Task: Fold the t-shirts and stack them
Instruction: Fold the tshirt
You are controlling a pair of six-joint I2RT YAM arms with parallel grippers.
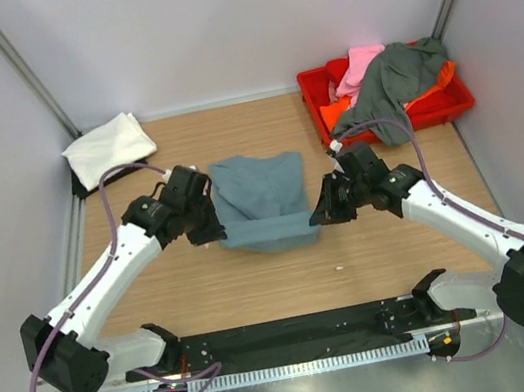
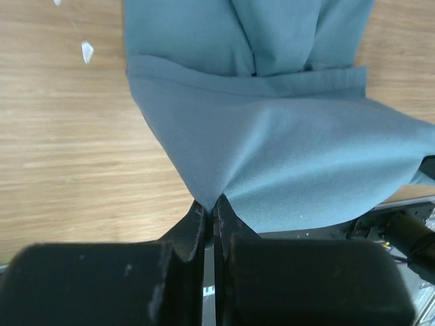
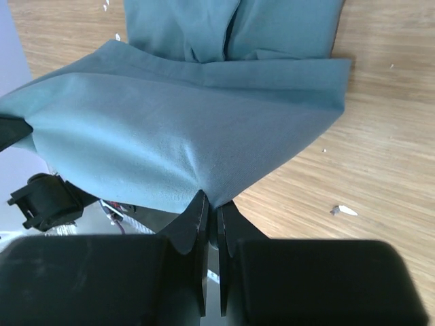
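The blue-grey t-shirt [image 1: 262,196] lay near the middle of the table [image 1: 259,293], its far part flat on the wood with both sides folded inward and meeting along a central seam. Its near edge was drawn up off the surface and stretched taut between the two arms. The left gripper [image 2: 209,207] was clenched on the near left corner of that shirt, the cloth pinched into a point between its closed fingers. The right gripper [image 3: 212,204] grasped the near right corner in the same way. The white t-shirt [image 1: 109,148] lay folded at the far left corner, well apart from the arms. At the far right stood the red crate [image 1: 451,106], with the dark grey t-shirt [image 1: 399,80] draped over its front rim and the pink t-shirt [image 1: 361,64] and orange t-shirt [image 1: 440,77] bunched inside
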